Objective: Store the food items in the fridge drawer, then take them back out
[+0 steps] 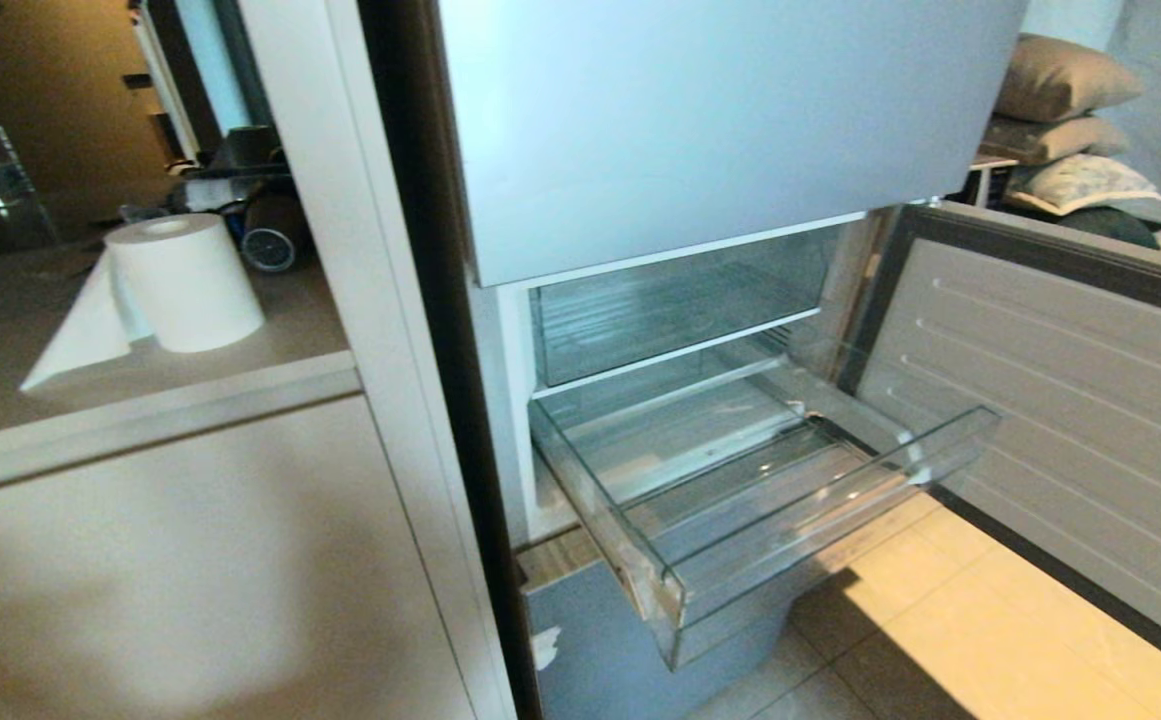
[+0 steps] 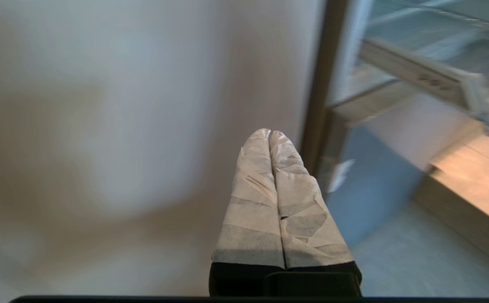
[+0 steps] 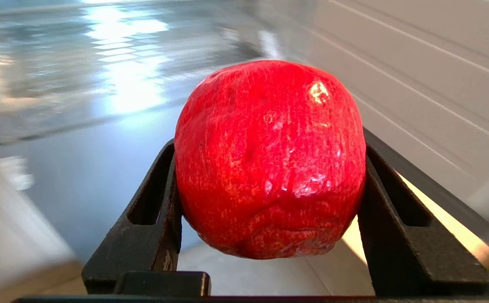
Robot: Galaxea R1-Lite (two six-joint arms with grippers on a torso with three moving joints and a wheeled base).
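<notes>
1. The right tool (image 3: 269, 168) holds a round red fruit (image 3: 269, 158); its two black fingers (image 3: 151, 219) press against the fruit's opposite sides, and the fruit fills the gap between them.
2. The fruit's skin is glossy red with fine paler streaks and a dent near its lower end.
3. Beyond the right tool lies the pale blue front of the fridge; to one side of it stands the open fridge door's ribbed inner panel (image 1: 1070, 420), with a strip of sunlit floor below.
4. The left tool (image 2: 269, 139) has its taped fingers (image 2: 252, 202) pressed together with nothing between them. It points at a plain pale cabinet panel (image 2: 122, 126), with the fridge's lower blue door (image 2: 370, 185) just off to one side.
5. The fridge drawer (image 1: 810, 520) is pulled out and holds no food; the clear drawer above (image 1: 660, 310) is pushed in.
6. In the head view neither tool appears; a paper roll (image 1: 185, 280) stands on the surface (image 1: 140, 400) beside the fridge.
</notes>
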